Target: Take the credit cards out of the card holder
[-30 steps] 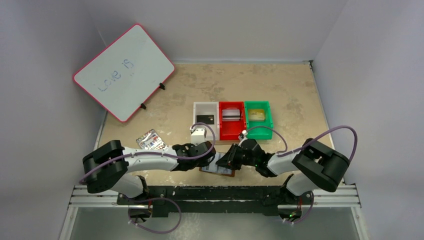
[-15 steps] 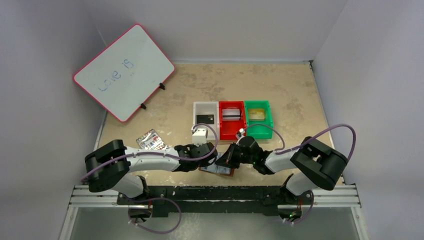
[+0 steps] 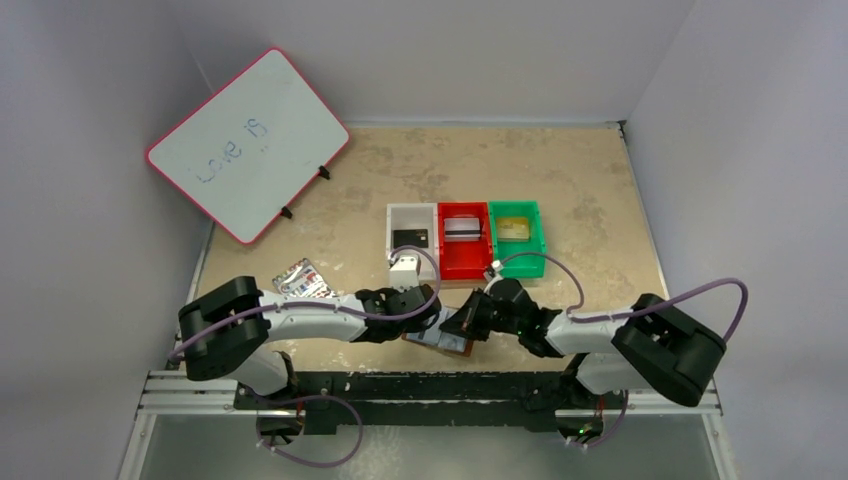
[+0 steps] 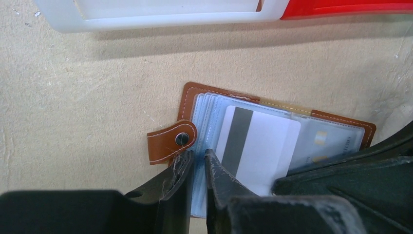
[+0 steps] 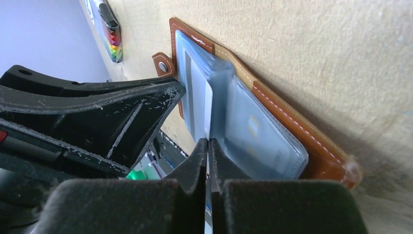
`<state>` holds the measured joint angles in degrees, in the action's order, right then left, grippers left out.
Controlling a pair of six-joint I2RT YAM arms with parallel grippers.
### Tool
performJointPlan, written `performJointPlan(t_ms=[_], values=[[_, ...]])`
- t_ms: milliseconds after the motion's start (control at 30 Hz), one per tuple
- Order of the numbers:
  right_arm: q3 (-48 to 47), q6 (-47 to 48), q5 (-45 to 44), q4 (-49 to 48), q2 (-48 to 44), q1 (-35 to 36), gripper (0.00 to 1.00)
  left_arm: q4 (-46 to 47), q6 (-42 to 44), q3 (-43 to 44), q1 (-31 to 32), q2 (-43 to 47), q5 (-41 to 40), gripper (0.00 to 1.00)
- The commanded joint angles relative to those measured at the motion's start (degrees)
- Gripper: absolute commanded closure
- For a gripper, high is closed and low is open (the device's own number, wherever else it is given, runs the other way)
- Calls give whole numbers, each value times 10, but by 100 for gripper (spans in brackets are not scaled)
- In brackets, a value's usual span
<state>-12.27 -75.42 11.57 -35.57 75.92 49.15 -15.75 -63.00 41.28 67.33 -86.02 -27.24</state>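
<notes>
The brown card holder point(image 3: 450, 345) lies open on the table near the front edge, its snap tab point(image 4: 170, 141) pointing left. My left gripper point(image 4: 197, 158) is shut on the edge of its clear plastic sleeves point(image 4: 207, 109). A white credit card with a dark stripe point(image 4: 258, 144) sticks partway out of a sleeve. My right gripper point(image 5: 208, 144) is shut on that card's point(image 5: 197, 97) near edge. Another card with a gold chip point(image 4: 324, 141) sits inside the right-hand sleeve. In the top view both grippers, left point(image 3: 425, 322) and right point(image 3: 457, 327), meet over the holder.
Just behind the holder stand a white bin point(image 3: 392, 228) with a black card, a red bin point(image 3: 443, 250) with a silvery card, and a green bin point(image 3: 541, 238) with a gold card. A rainbow-striped white pack point(image 3: 303, 281) lies left. A whiteboard point(image 3: 248, 145) leans at the back left.
Both grippers have closed, the right one fully on the card's edge, the left one on the sleeves. The right arm's elbow has swung out to the right.
</notes>
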Motion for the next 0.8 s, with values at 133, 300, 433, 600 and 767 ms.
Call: performJointPlan(t_ms=[133,300,433,600,767], values=[[25,-20,-9,10,-41,0,100,-37,-6,-14,4,-22,26,86],[21,-12,-8,14,-24,-2,100,-13,-5,-23,7,14,30,79],[7,-5,-14,42,-9,-2,100,-13,2,-22,7,45,26,73],[1,3,-8,35,6,-2,100,-8,11,-21,8,69,26,68],[-9,12,-2,32,28,-2,100,-5,22,-13,9,68,30,64]])
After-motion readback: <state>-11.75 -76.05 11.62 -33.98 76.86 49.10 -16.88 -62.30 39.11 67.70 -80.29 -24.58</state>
